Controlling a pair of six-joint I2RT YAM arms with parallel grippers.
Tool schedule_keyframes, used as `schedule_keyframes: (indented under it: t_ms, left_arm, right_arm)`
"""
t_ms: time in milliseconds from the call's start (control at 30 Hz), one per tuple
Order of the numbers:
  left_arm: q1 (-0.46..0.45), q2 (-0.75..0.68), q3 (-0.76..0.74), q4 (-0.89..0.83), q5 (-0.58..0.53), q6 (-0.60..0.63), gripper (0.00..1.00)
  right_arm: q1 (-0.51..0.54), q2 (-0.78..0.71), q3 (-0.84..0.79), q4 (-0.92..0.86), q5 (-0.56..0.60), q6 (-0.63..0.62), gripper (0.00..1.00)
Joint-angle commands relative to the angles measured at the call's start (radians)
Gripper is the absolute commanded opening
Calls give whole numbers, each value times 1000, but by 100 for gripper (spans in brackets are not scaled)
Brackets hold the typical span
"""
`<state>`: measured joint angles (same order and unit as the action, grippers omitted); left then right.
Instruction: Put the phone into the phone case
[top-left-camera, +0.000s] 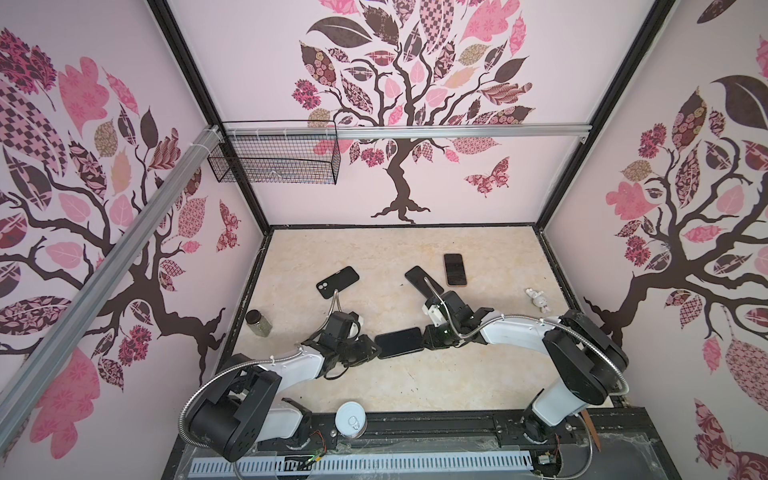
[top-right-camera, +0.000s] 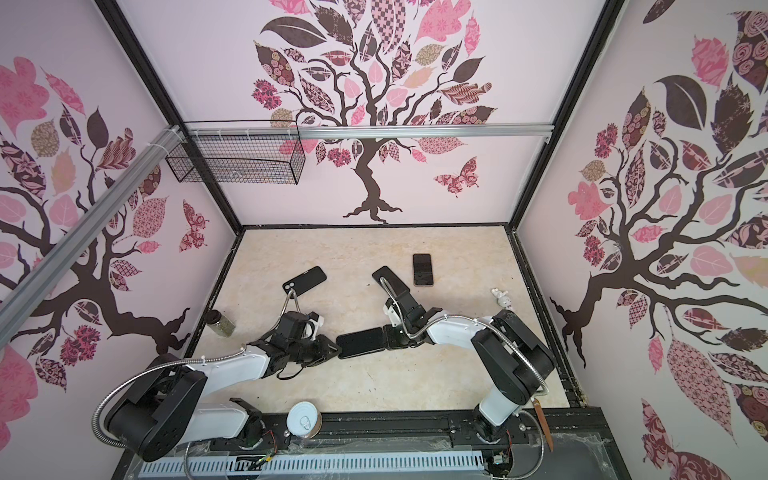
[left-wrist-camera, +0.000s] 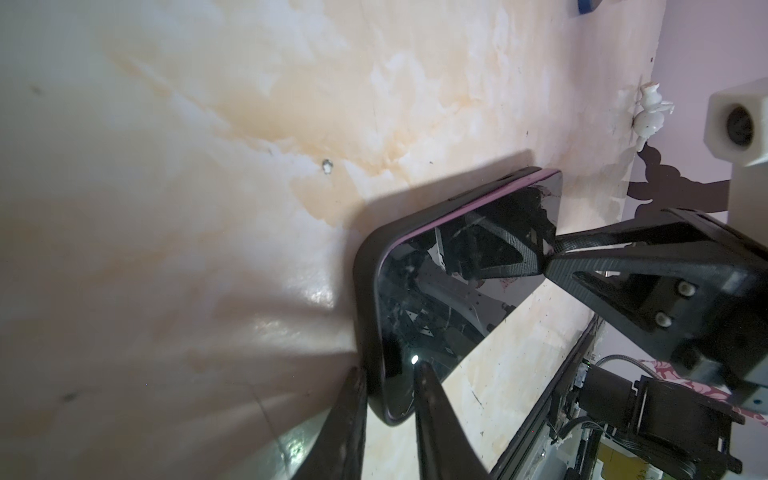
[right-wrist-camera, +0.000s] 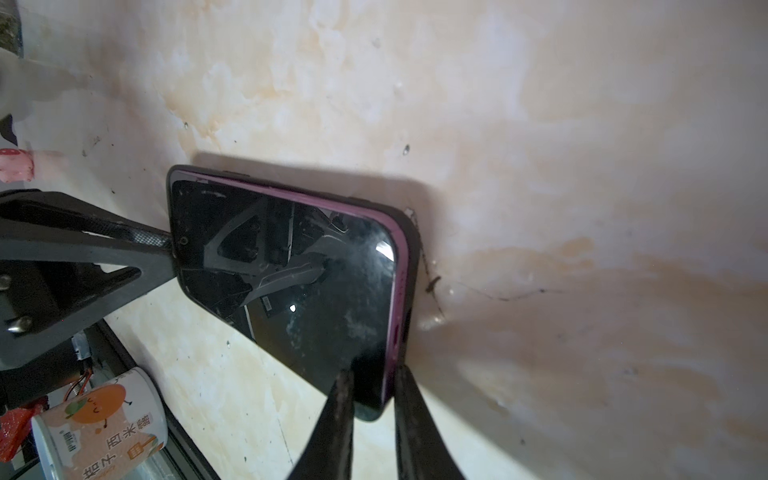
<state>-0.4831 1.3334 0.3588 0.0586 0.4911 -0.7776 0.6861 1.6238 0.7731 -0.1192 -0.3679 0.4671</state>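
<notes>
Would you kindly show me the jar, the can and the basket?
jar (top-left-camera: 262, 327), in a top view, glass side
can (top-left-camera: 350, 419), in a top view, lid
basket (top-left-camera: 274, 170), in a top view, front mesh

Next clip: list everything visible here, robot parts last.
purple-edged phone in black case: one, between both tools
black phone case: one, left of centre
black flat slab: one, centre, partly hidden
dark-screened phone: one, back right
glass jar: one, greenish contents, left edge
white pull-tab can: one, front rail
white figurine: one, right edge
black wire basket: one, back wall
left tool: one, black, gripping phone's left end
right tool: one, black, gripping its right end
</notes>
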Motion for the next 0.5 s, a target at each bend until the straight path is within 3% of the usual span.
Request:
schedule_keyframes:
  t_ms: [0, 467]
  left_arm:
    - [-4, 20, 6, -22, -12, 23, 24]
    - [-4, 37, 11, -26, -13, 35, 20]
  right_arm:
    - [32, 40, -3, -2, -3, -18, 18]
    - [56, 105, 3, 19, -6, -19, 14]
